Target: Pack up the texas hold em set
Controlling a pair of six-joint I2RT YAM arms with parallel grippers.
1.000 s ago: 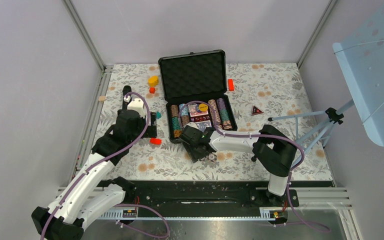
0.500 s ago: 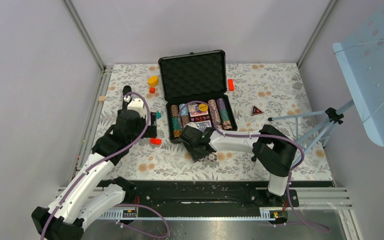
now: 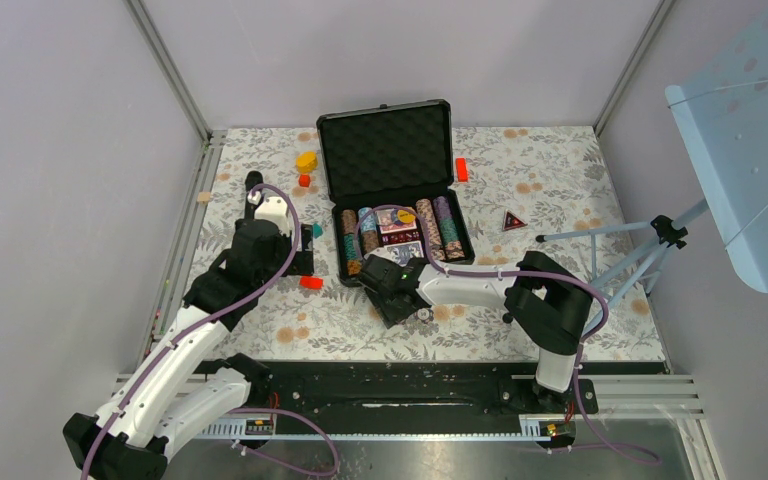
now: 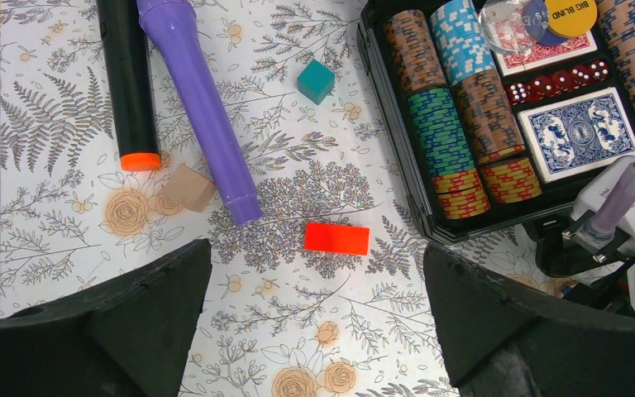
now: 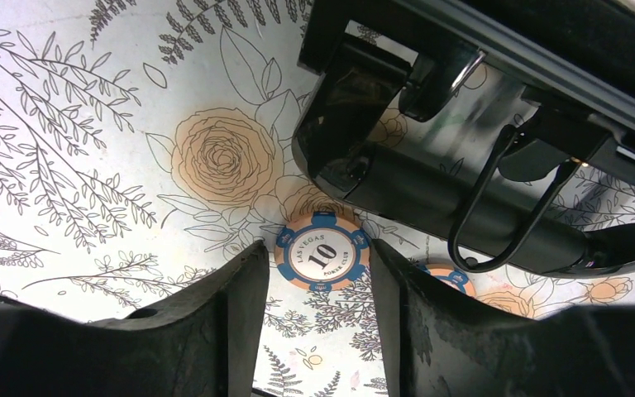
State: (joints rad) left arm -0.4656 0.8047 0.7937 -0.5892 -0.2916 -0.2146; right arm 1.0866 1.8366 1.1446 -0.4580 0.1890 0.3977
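So, looking down from above: black case parked mid-table toward the back, lid swung open toward the far wall, egg-crate foam on show. Lower half packed with rows of striped poker chips in brown, blue, green and orange-yellow, plus a blue-backed card deck lying flat beside them, a line of red dice just above that, and a yellow BIG BLIND button right at the top edge of the left wrist view. Not everything packed yet though: one loose chip marked LAS VEGAS 10 lying flat on the floral table just outside the case's front edge, and a second chip right next to it, half hidden behind a wire loop on the case front. Right gripper down low over that first chip, jaws partway apart and straddling it, pads right up by its rim on both sides. Can't tell about an actual pinch, so not calling it. Left gripper hanging above the table to the left of the case, jaws spread wide, holding nothing. Under it, a red block near the case's corner, a teal block further up, a tan block just beside the end of a purple cylinder, and a black cylinder with an orange end lying alongside the purple one.
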